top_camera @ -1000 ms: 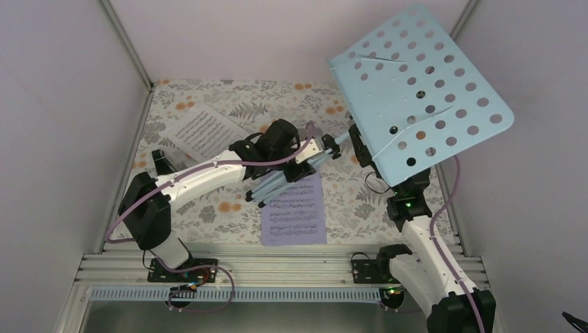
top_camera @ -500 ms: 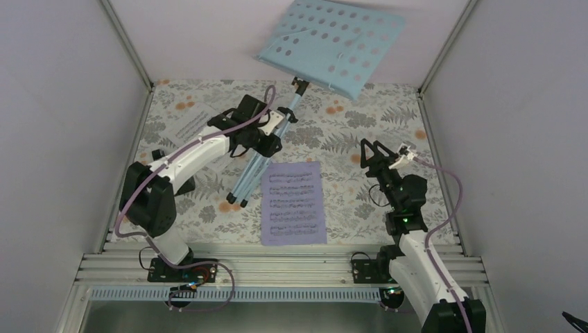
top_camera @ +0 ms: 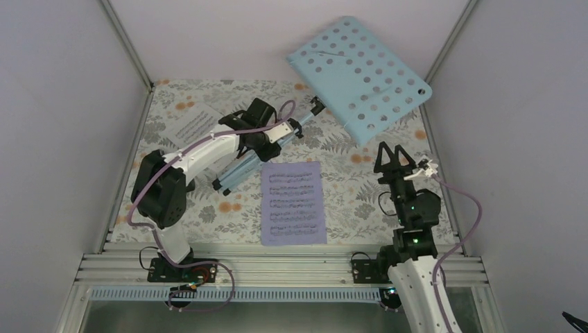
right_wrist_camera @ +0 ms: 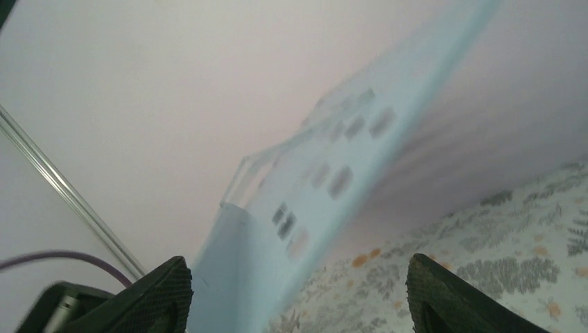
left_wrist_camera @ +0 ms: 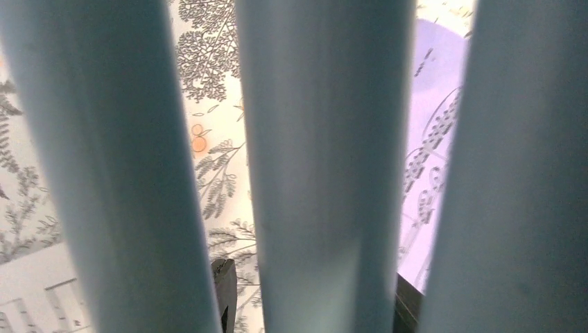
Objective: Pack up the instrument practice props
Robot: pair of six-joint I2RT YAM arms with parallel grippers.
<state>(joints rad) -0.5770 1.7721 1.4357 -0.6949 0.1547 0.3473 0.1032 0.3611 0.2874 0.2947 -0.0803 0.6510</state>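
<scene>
1. The desk (top_camera: 353,194), spread with a floral cloth, carried loose papers and a black wedge box. The black wedge box was mostly hidden by the left arm.
2. The light blue music stand (top_camera: 347,83) hung aslant above the desk. Its hole-dotted tray (top_camera: 378,62) was aloft at 1 o'clock near the back wall, and its folded legs (left_wrist_camera: 322,166) sloped down toward 8 o'clock.
3. The left arm (top_camera: 201,149) reached to 11 o'clock. Its jaws were clamped round the bundled legs, with the middle tube lying between two black fingertips (left_wrist_camera: 223,284).
4. The right arm (top_camera: 412,215) stood at 4 o'clock. Its jaws were spread wide and empty, aimed up at the tray but apart from it.
5. The lavender sheet (top_camera: 295,201) lay flat at 6 o'clock, near the leg tips. A white sheet (top_camera: 194,125) lay at 10 o'clock, partly under the left arm.
6. The step looked like bringing the stand down to be stowed.
   - The broad tray sat far from the only grip, so it would probably lever and swing.
   - The left jaws would need a firm, steady hold.
   - The right jaws would do best to close on the tray's edge before any lowering.
   - The descent should be slow and clear of the lavender sheet.
</scene>
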